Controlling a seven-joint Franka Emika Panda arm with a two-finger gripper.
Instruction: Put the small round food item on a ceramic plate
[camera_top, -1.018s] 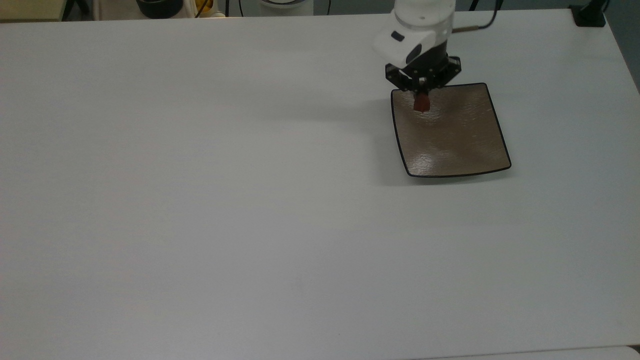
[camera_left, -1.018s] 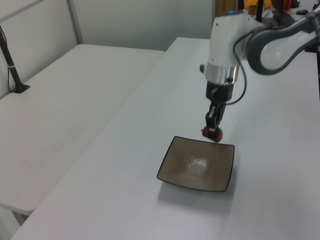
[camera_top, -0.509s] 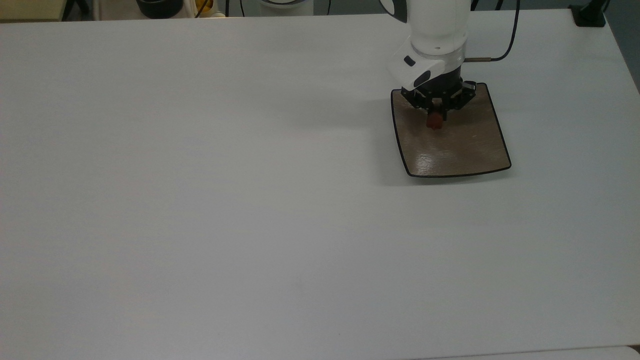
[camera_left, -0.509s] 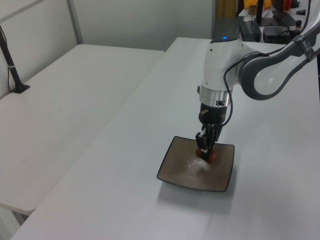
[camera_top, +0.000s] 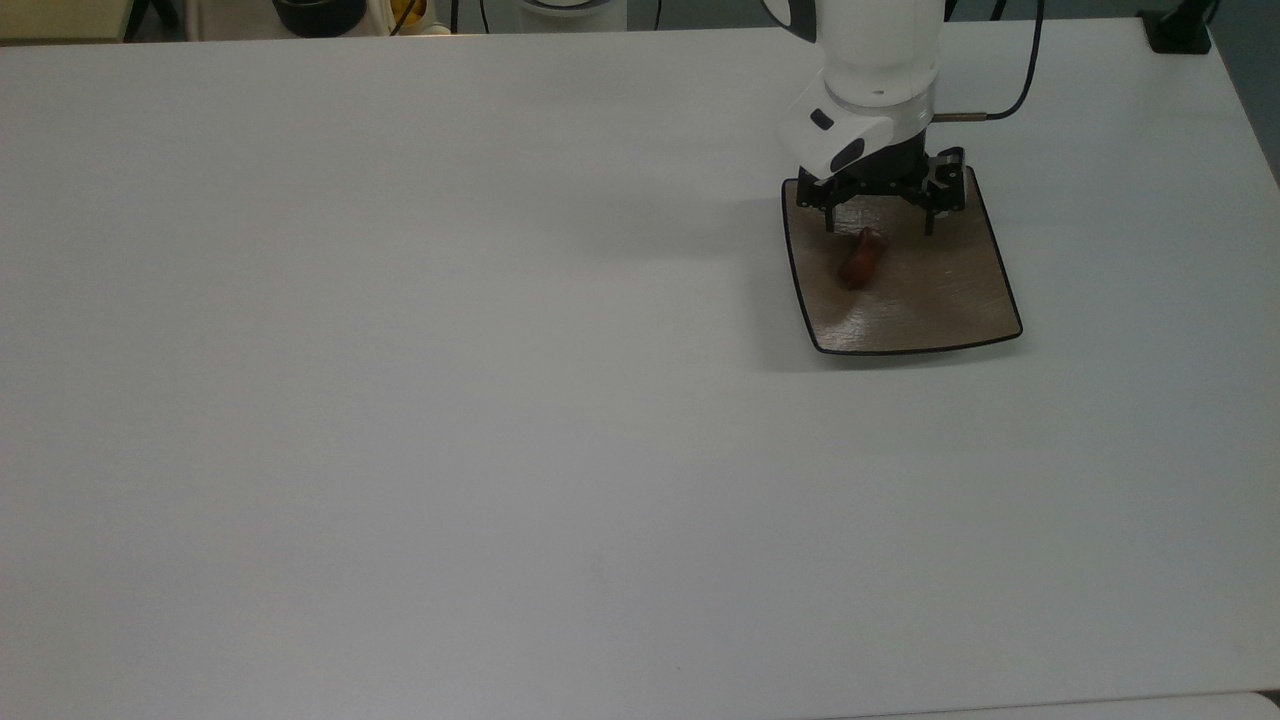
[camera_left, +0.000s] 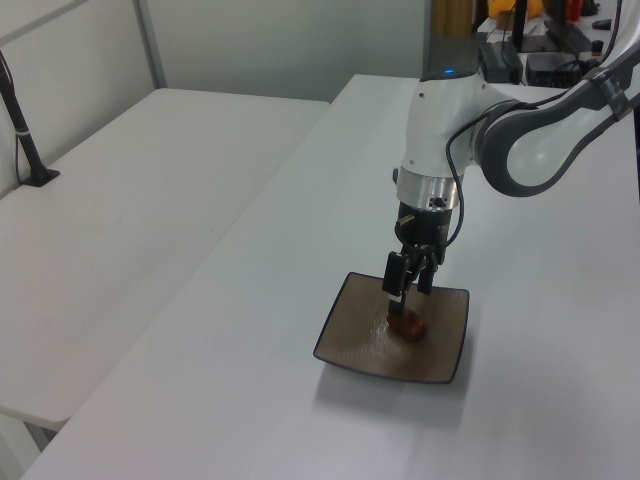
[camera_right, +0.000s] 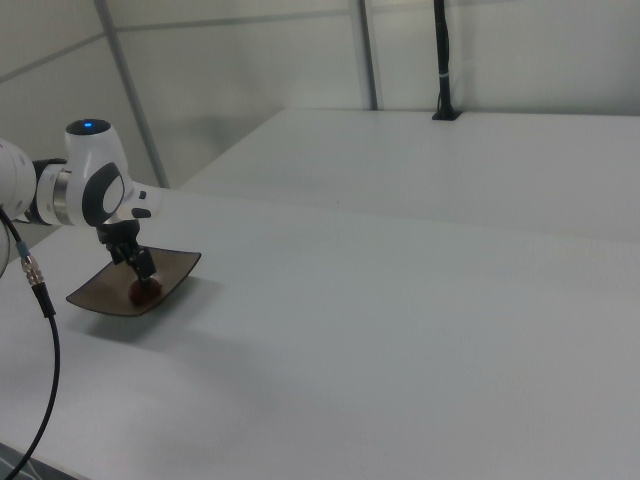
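Note:
The small round food item (camera_top: 860, 258), a dark reddish-brown lump, lies on the square tan-brown ceramic plate (camera_top: 945, 295) with its thin black rim, toward the top view's left half of the plate. Just above it my gripper (camera_top: 880, 222) hangs open, its fingers spread wide and nothing between them. In the left view the food item (camera_left: 407, 325) rests on the plate (camera_left: 350, 335) directly under the gripper (camera_left: 408, 284). In the right view the gripper (camera_right: 140, 267) stands over the food item (camera_right: 143, 290) on the plate (camera_right: 105, 296).
The plate sits near the white table's (camera_top: 450, 400) far right part in the top view. A black post base (camera_top: 1178, 30) stands at that table's corner. A second white table (camera_left: 130, 200) lies alongside, with a black pole (camera_left: 22, 130) on it.
The gripper came down over the plate and opened. The food item left the fingers and now lies on the plate.

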